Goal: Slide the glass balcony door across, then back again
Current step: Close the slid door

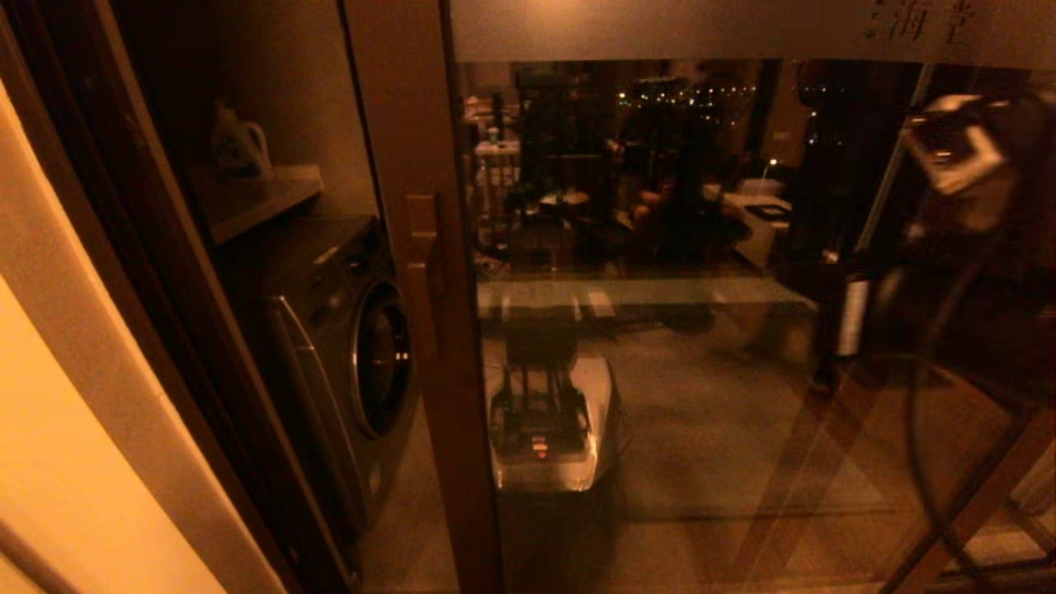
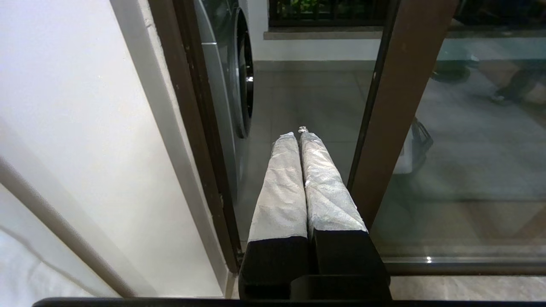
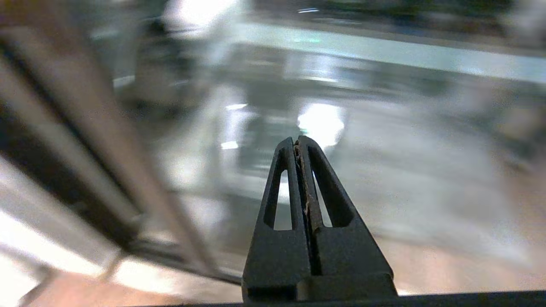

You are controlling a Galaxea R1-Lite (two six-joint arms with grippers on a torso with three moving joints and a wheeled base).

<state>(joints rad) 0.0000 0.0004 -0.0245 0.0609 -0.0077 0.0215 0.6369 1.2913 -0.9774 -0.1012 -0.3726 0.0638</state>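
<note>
- Nearest the left wrist camera, the left gripper (image 2: pixel 298 135) is clenched, its two tape-wrapped fingers (image 2: pixel 281 187) pressed together with nothing between them.
- Just beside those fingers stands the brown wooden frame of the glass balcony door (image 2: pixel 396 111); the jaws point into the open gap alongside the frame, and whether they touch the wood cannot be told.
- On the other side of that gap runs the dark door jamb (image 2: pixel 192 111), with the pale wall (image 2: pixel 76 128) next to it.
- From the right wrist camera, the right gripper (image 3: pixel 300 143) is also clenched and empty, its black slotted fingers (image 3: pixel 328 187) closed tip to tip and aimed at the door's glass; that view is blurred.
- Seen from the head, the door (image 1: pixel 429 330) is slid partly open, its frame and blocky pull handle (image 1: pixel 422 239) left of centre, the glass spreading to the right, a frosted band (image 1: pixel 660 29) with dark characters along its top.
- Past the opening, a washing machine (image 1: pixel 346 346) sits against the balcony wall, and a detergent jug (image 1: pixel 239 144) stands on the shelf (image 1: pixel 247 198) above it.
- Farther still, the glass carries reflections of the robot's base (image 1: pixel 549 421).
</note>
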